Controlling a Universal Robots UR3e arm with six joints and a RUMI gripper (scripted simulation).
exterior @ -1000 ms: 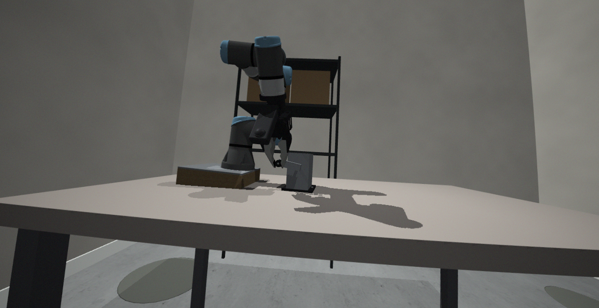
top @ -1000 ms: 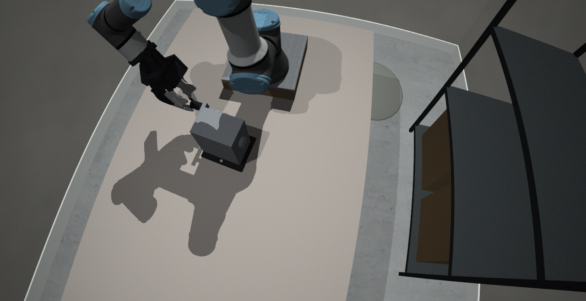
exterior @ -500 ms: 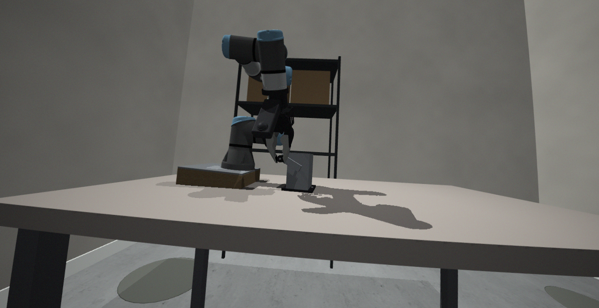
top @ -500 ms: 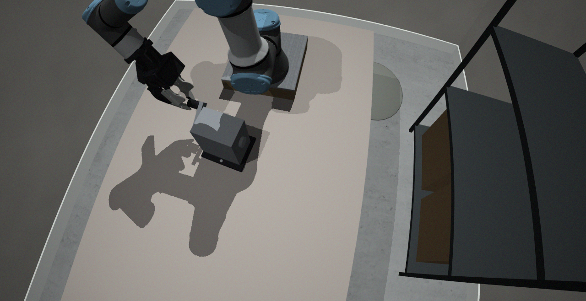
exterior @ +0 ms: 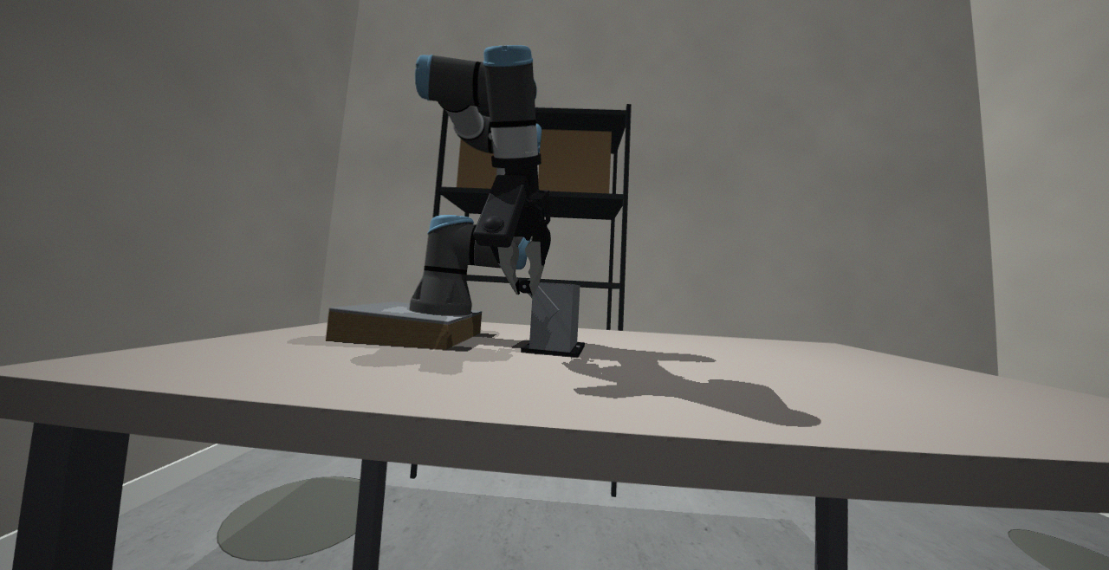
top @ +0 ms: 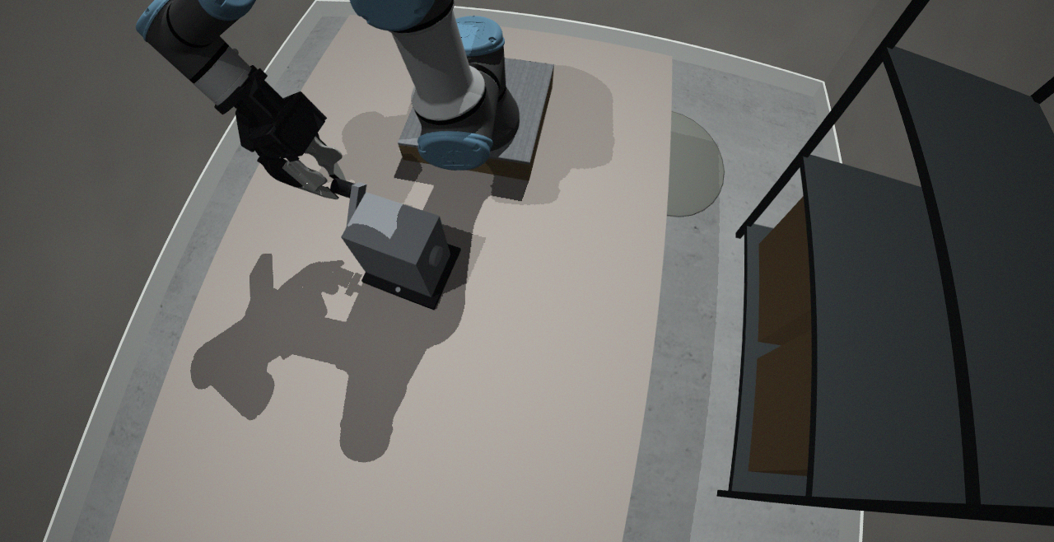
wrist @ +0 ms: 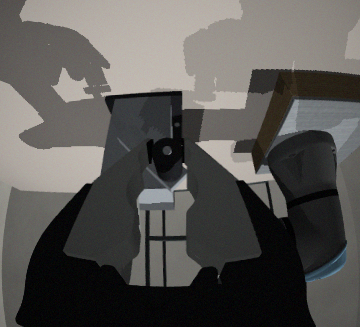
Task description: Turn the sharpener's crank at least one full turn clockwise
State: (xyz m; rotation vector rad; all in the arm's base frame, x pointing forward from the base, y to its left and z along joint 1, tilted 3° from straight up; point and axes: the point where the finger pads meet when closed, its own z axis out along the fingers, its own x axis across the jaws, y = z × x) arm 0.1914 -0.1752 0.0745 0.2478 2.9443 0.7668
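The grey box-shaped sharpener [top: 398, 249] stands on a black base plate in the middle of the table; it also shows in the exterior view [exterior: 554, 317] and the wrist view [wrist: 142, 122]. Its crank arm [top: 358, 193] sticks up at the side facing my gripper, near the top edge of the box. My gripper [top: 329, 183] is shut on the crank's black knob [wrist: 166, 155], which sits between the two fingertips. In the exterior view the gripper [exterior: 527, 283] reaches down at the sharpener's upper left corner.
The arm's base [top: 471, 122] stands on a wooden block just behind the sharpener. A black shelf rack [top: 892, 280] with brown boxes stands off the table to the right. The table's left edge runs close under my wrist.
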